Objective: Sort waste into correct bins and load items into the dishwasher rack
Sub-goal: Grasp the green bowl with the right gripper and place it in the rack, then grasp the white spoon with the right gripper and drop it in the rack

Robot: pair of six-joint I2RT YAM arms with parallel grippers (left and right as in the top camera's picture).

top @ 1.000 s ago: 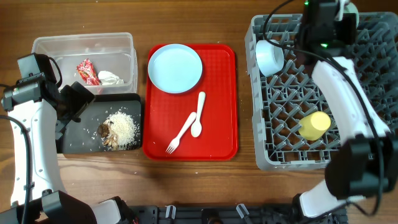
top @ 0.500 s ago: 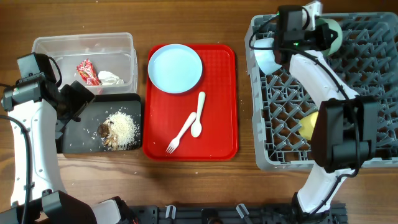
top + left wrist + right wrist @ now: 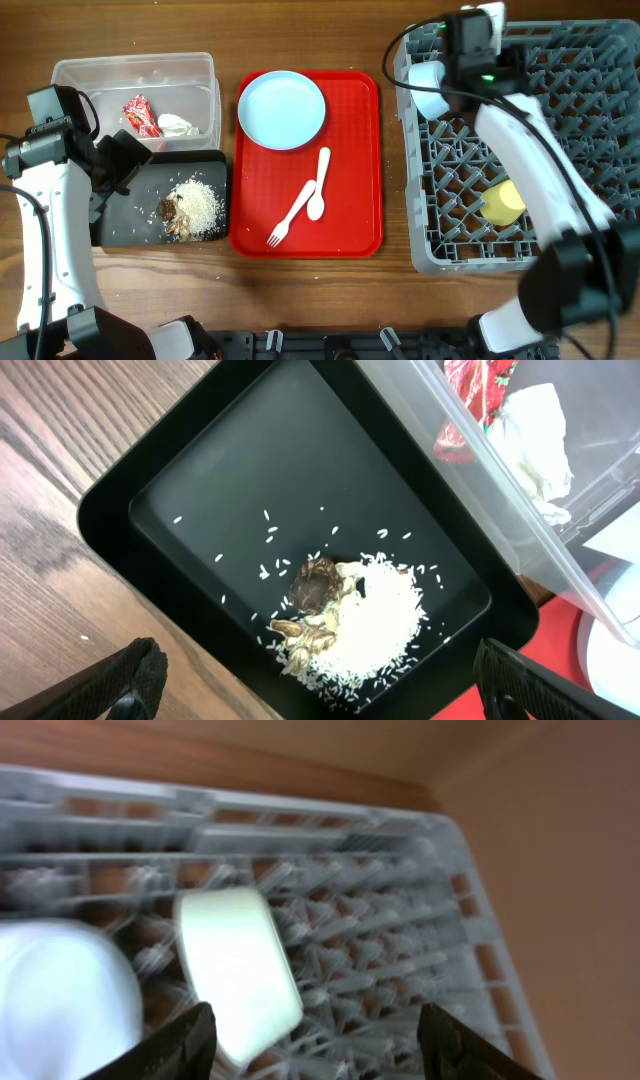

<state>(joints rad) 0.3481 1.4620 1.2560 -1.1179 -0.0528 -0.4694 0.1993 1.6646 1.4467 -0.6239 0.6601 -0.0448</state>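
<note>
The grey dishwasher rack (image 3: 414,170) holds a pale blue bowl (image 3: 430,88) at its far left and a yellow cup (image 3: 503,202) lower down. My right gripper (image 3: 320,1045) hovers open over the rack's far left corner. A pale green bowl (image 3: 240,970) stands on edge among the pegs just beside its left finger, next to the blue bowl (image 3: 60,995). My left gripper (image 3: 325,690) is open above the black tray (image 3: 150,490) of rice and brown bits (image 3: 365,610). The clear tub (image 3: 70,75) holds the red wrapper (image 3: 140,114) and tissue (image 3: 175,125).
A red serving tray (image 3: 360,160) in the middle carries a pale blue plate (image 3: 281,109), a white fork (image 3: 292,215) and a white spoon (image 3: 319,185). The right arm crosses the rack from its near right corner.
The right gripper has opened and let go of the pale green bowl, which now stands in the rack. The right arm has shifted over the rack. The left arm has not moved.
</note>
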